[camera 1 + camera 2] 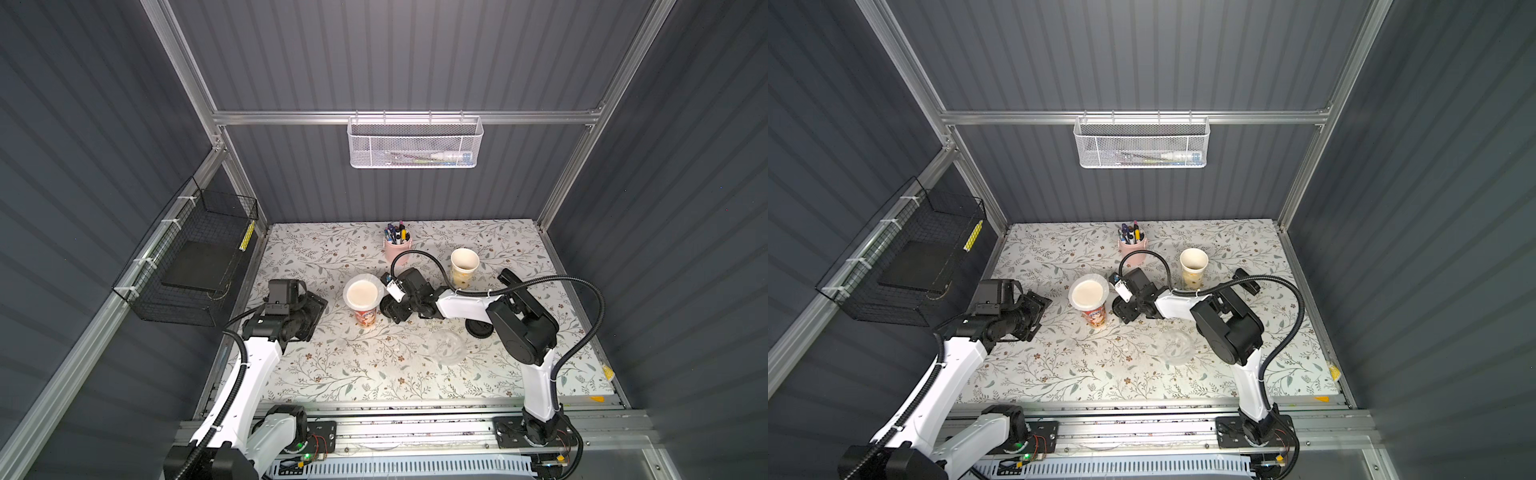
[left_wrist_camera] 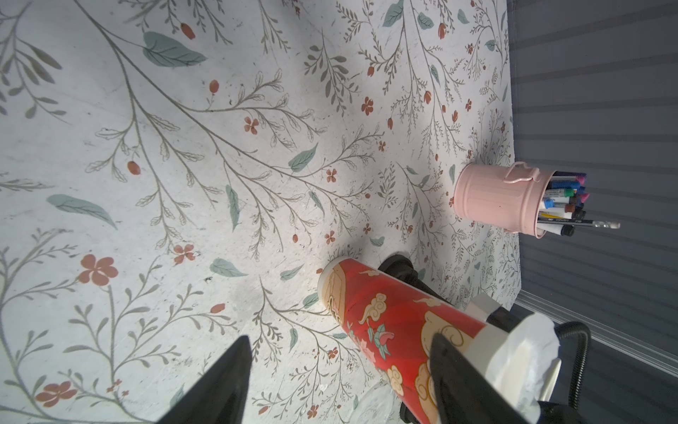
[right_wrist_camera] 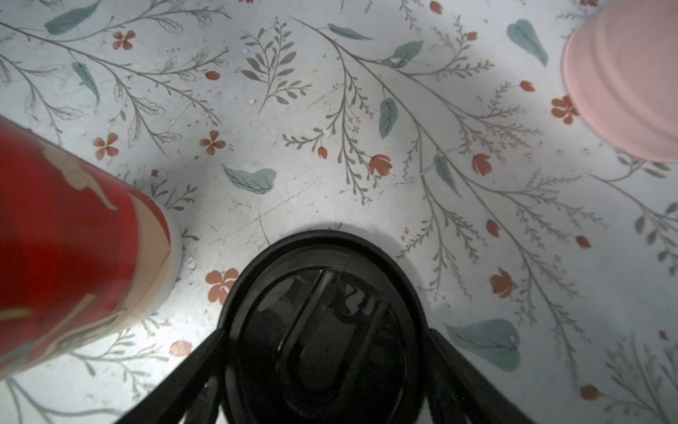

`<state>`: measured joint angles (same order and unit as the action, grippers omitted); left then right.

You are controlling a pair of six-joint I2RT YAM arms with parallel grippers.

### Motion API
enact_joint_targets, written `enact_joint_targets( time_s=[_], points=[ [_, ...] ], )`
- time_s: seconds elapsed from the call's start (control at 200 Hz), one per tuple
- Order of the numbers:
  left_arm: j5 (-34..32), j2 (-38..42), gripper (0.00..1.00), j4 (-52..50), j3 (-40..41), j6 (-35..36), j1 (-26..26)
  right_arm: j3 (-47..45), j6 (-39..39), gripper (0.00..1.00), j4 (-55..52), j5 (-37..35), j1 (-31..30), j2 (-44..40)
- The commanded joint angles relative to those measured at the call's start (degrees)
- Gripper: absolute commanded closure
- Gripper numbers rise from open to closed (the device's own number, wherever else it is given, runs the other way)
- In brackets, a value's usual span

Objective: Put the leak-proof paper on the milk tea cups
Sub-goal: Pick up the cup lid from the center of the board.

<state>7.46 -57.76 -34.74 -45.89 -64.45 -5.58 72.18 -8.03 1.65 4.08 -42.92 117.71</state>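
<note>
My right gripper [image 3: 326,341] sat low, its jaws spread either side of a black lid [image 3: 323,290] at the bottom of the wrist view; I could not tell whether they pressed it. The left gripper [image 2: 339,339] stood spread and empty over the counter [image 2: 146,183]. Beside the right gripper, the red cup [image 1: 366,318] at the centre of both top views carried one leak-proof sheet [image 1: 361,291] over its mouth. The second sheet [image 1: 446,347] lay crumpled lower right of centre (clear, hard to see), and the pale cup [image 1: 464,266] at upper right stood uncovered. I judged the second cover was not in hand. Next called for a pinch on the black lid, not that film's edge.
</note>
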Motion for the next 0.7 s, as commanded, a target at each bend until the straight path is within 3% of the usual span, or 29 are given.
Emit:
enact_joint_targets(
  time_s=[0.0, 0.4, 0.696],
  points=[
    [-0.1, 0.9, 0.23, -1.1, 0.8, 1.2, -0.2, 0.3, -1.1, 0.22, -2.4, -1.0, -0.2, 1.1],
    [-0.3, 1.9, 0.23, -1.1, 1.5, 0.7, -0.1, -7.8, -2.7, 0.32, -1.7, -0.9, -0.2, -9.1],
    [-0.5, 2.5, 0.23, -0.8, 1.6, 0.9, -0.1, -14.5, -1.3, 0.33, -7.5, -3.0, -0.2, -24.2]
  ],
)
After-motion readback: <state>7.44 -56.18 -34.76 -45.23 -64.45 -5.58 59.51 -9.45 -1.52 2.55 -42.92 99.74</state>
